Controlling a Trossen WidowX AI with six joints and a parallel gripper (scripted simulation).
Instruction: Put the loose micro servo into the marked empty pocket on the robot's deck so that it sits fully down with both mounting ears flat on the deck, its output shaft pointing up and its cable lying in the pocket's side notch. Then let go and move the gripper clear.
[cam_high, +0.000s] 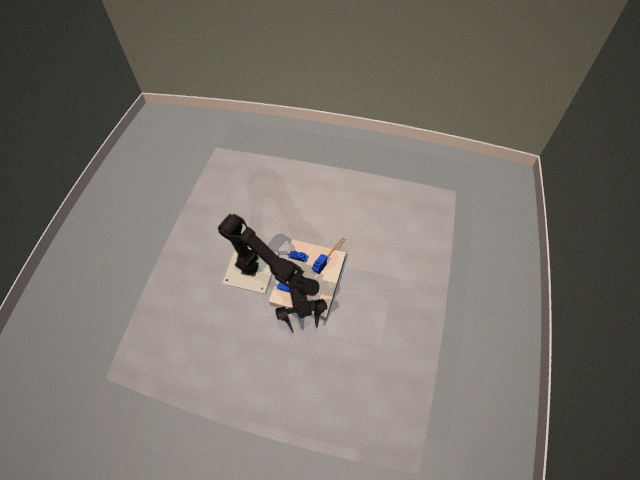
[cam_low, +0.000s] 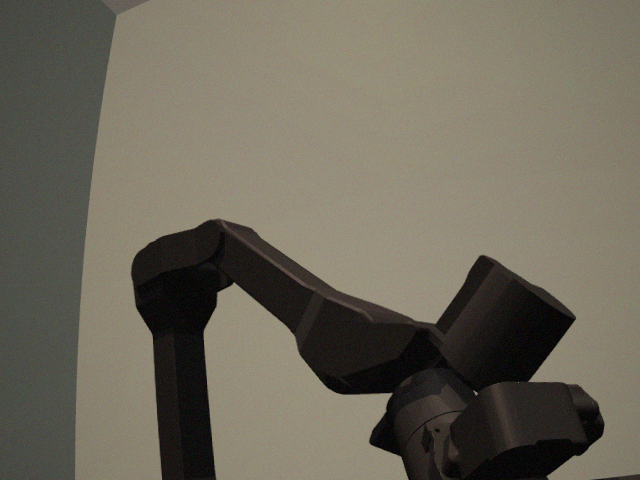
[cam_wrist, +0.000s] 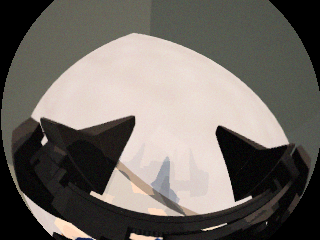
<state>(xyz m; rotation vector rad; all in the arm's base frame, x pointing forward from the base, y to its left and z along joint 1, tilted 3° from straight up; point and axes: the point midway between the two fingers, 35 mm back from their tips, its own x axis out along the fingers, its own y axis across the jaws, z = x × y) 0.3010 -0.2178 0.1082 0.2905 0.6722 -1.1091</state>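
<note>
My black parallel-jaw gripper (cam_high: 301, 316) hangs over the near edge of the pale tan square deck plate (cam_high: 337, 273), fingers spread wide, nothing between them. In the wrist view the two dark pointed fingertips sit far apart with bare pale surface between.

From the top view I count three small blue servo bodies. One blue micro servo with a thin orange cable (cam_high: 337, 244) trailing off the far corner sits near the far-right part of the deck (cam_high: 319, 263); I judge that to be the loose one, though I can't confirm it at this size. A second blue servo (cam_high: 298, 255) sits to its left, and a third (cam_high: 282, 286) is half hidden under the forearm. The marked pocket is not visible to me; the arm likely covers it.

The exterior view shows only the dark arm links (cam_low: 289, 304) against the wall, no deck.

Risks as I see them:
- I go for the wrong blue servo, since all three look alike from here.
- The gripper is well apart from the cabled servo, so reaching across the deck could knock a seated unit.
- The cable could snag or drag, twisting the body off square in the grasp.
- With the pocket hidden, the ears could land tilted or the cable miss the notch.
</note>
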